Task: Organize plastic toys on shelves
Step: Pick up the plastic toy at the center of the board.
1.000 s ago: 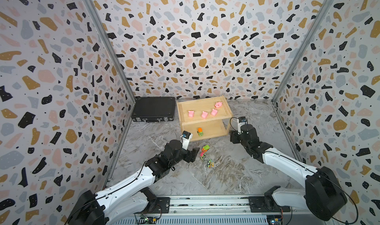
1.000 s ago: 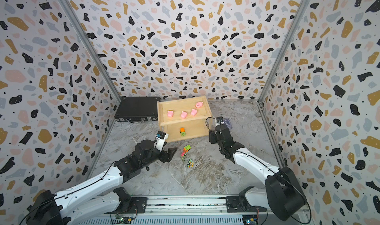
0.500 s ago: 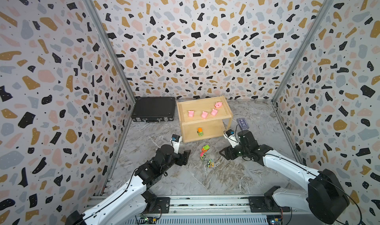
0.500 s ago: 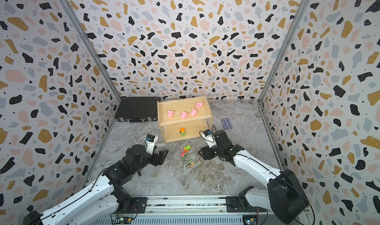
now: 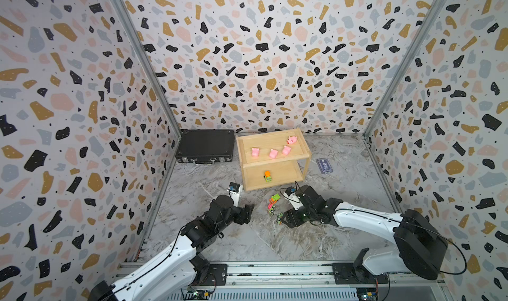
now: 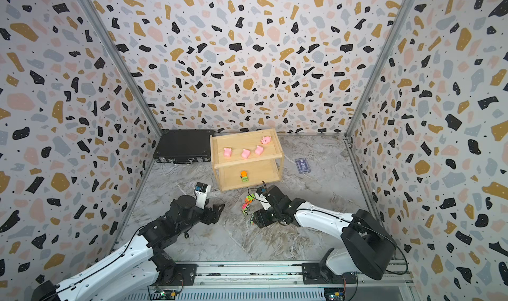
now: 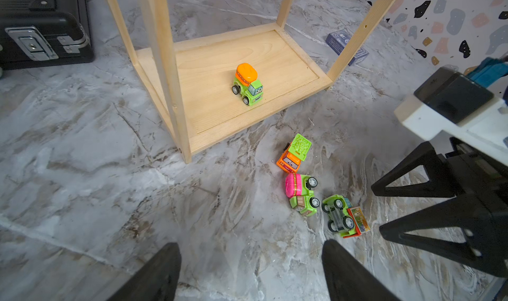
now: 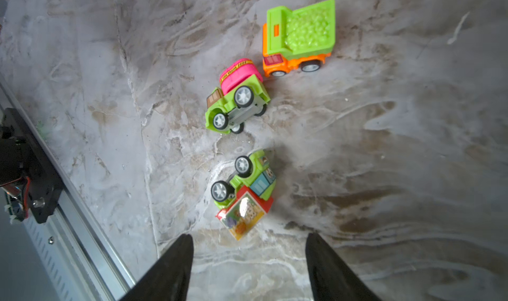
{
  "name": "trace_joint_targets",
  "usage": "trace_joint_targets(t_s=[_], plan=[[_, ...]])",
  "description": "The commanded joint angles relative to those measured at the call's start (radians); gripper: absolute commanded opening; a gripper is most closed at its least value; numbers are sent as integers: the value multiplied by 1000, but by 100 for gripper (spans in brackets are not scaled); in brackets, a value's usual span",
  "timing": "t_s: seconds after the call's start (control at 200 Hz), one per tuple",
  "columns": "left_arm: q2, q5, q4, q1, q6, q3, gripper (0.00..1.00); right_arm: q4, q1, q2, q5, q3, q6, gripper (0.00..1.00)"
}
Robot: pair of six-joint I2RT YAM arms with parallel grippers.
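Note:
The wooden shelves (image 5: 275, 142) stand at the back. Several pink pigs (image 5: 255, 152) sit on the top tier, and an orange-topped green truck (image 7: 247, 83) stands on the lower one. Three toy vehicles lie on the floor in front: an orange truck with a green bed (image 8: 298, 38), a pink-drum truck (image 8: 237, 96) on its side, and a green truck with a picture box (image 8: 244, 192) tipped over. My right gripper (image 8: 250, 237) is open, its fingertips just short of the picture-box truck. My left gripper (image 7: 250, 246) is open and empty, left of the toys.
A black hard case (image 5: 204, 145) lies left of the shelves. A blue card box (image 5: 324, 166) lies on the floor to their right. The metal rail (image 5: 275, 269) runs along the front edge, and patterned walls close in three sides.
My right arm swung from beside the shelves down to the toys on the floor. My left arm drew back to the left, away from the toys.

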Motion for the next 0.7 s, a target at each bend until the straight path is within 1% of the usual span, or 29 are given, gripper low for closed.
trace_joint_targets(t_s=[0.0, 0.11, 0.285, 0.4, 0.425, 0.621, 0.696], plan=[[-3, -11, 18, 3, -9, -18, 84, -23, 42, 30, 111, 59, 73, 70], [-6, -13, 16, 4, -8, -19, 84, -46, 67, 79, 163, 94, 107, 70], [-11, -15, 10, 5, -2, -20, 85, -109, 129, 158, 287, 158, 135, 70], [-14, -15, 10, 4, -1, -20, 85, -145, 151, 209, 341, 189, 144, 64], [-15, -14, 9, 4, -3, -20, 85, -152, 156, 217, 354, 193, 145, 63], [-21, -15, 8, 4, -5, -19, 85, -133, 166, 206, 396, 171, 142, 36], [-18, -10, 9, 5, -9, -15, 85, -126, 166, 191, 426, 159, 122, 29]])
